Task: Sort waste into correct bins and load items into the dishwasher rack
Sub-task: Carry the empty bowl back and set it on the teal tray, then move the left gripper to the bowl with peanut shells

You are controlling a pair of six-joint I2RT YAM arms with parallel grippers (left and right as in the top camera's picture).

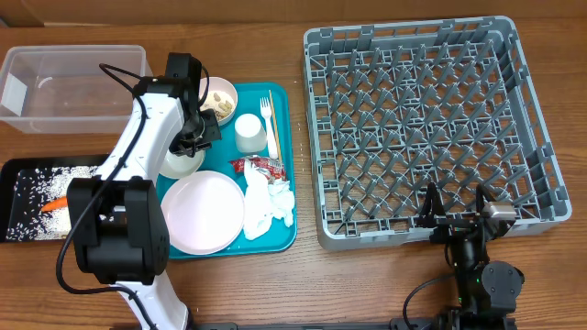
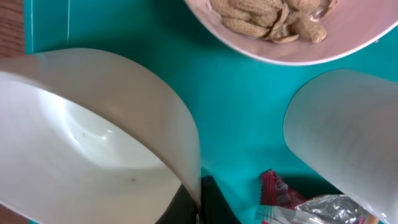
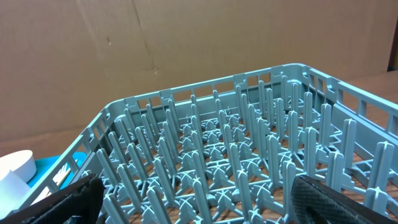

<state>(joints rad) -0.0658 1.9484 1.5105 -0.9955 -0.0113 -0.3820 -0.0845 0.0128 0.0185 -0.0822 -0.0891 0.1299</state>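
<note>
On tray, wrist view reveals left hand gripping bowl; right hand released.

Teal tray on wooden table, apparently cardboard behind.

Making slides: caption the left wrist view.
Left fingers pinching a white bowl over the teal tray, beside peanut shells.
</note>
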